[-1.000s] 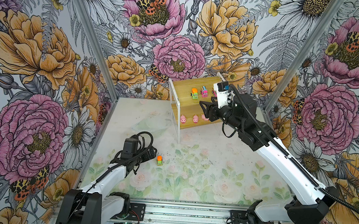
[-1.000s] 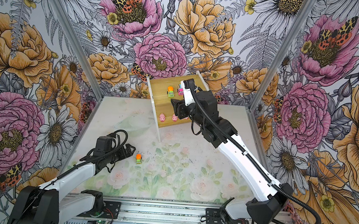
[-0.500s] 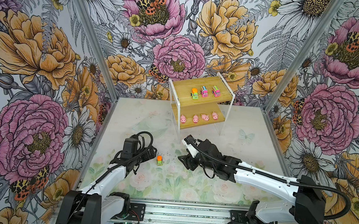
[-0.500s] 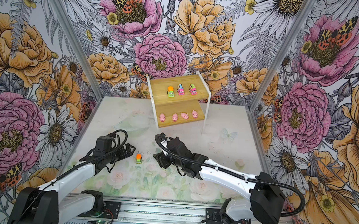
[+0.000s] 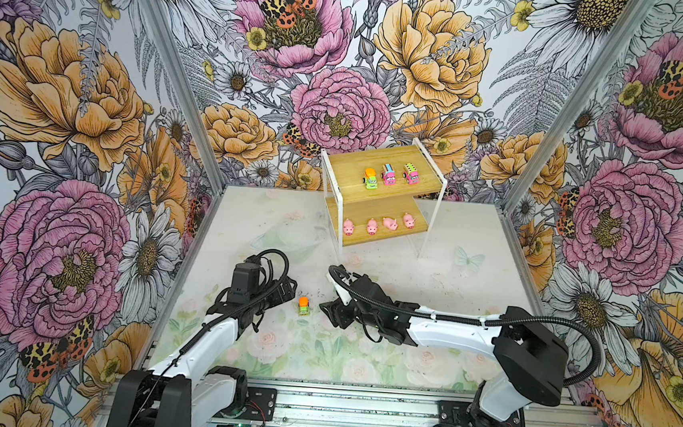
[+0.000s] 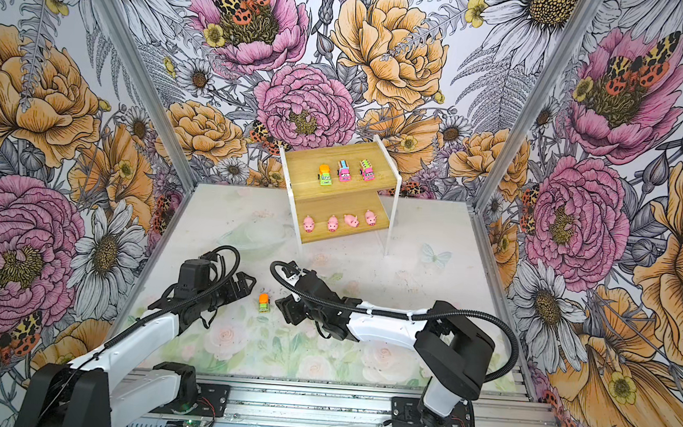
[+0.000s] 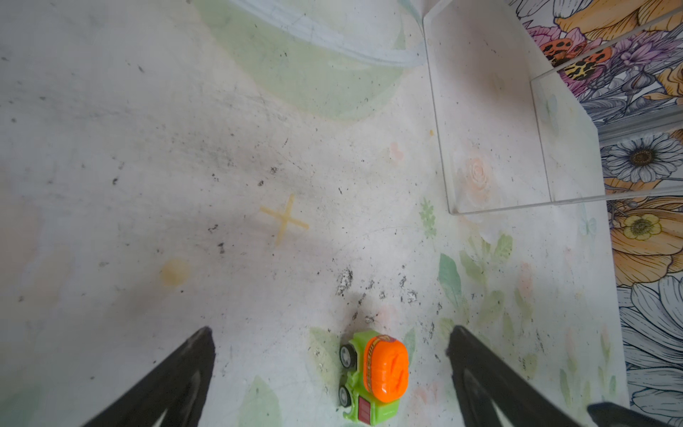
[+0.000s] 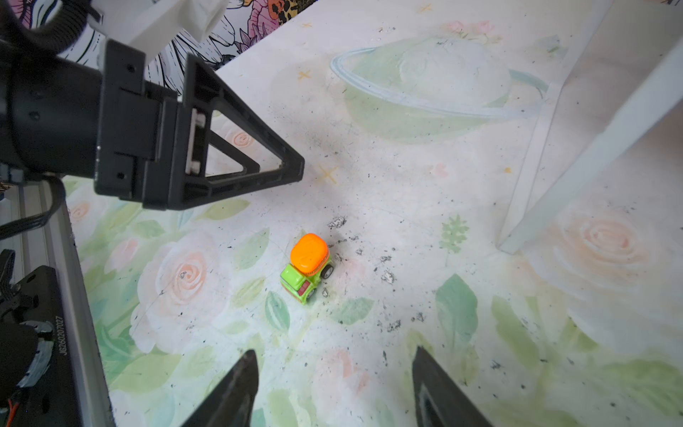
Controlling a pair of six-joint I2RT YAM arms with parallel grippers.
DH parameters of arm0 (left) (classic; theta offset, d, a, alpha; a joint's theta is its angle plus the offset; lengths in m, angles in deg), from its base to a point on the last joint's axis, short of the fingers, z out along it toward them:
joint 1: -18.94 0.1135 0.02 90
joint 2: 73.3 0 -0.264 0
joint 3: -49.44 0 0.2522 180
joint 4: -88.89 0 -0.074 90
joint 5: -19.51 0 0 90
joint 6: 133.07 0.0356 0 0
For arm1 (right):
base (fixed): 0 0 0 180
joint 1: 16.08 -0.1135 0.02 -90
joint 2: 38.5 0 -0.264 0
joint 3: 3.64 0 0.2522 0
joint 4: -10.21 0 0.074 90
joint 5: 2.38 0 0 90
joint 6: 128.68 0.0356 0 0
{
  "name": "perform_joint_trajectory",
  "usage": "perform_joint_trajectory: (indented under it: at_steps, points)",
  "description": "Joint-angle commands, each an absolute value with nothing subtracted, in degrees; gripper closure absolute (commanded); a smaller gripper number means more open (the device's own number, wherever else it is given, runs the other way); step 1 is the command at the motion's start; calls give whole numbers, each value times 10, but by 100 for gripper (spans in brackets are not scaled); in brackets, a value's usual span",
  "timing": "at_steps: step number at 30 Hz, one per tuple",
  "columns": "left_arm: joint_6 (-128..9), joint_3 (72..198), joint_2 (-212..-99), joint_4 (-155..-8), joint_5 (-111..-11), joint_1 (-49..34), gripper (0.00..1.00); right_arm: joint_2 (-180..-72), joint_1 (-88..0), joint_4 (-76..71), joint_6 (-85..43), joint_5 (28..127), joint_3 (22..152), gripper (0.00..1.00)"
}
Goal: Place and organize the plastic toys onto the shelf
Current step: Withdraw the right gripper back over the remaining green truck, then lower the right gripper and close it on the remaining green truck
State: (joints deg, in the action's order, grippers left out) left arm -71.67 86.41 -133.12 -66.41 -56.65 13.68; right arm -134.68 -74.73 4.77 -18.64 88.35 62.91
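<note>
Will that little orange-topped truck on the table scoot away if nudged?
Probably: the truck stands on wheels, so a lengthwise push likely rolls it. It looks like hard plastic, likely stiff and light. Its rounded orange top may slip.

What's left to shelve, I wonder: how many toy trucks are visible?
4. Three stand on the upper board of the shelf: orange-topped green truck, blue-topped pink truck, green-topped pink truck. A fourth truck, also orange-topped green, sits on the table.
</note>
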Motion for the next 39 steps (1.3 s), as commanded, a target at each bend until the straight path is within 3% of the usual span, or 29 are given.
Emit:
perform_joint_trajectory:
  at_steps: [1,8,18,39]
  points:
    - [-727,858,-1325,-662,-566,144,1,-1379,-754,87,-152,872,655,32]
    - [-734,858,-1322,-655,-567,152,1,-1448,-767,94,-134,861,693,26]
    - [-744,849,-1290,-632,-574,164,1,-1537,-773,27,-105,872,790,24]
    - [-753,843,-1303,-632,-564,198,1,-1623,-773,-54,-78,875,880,35]
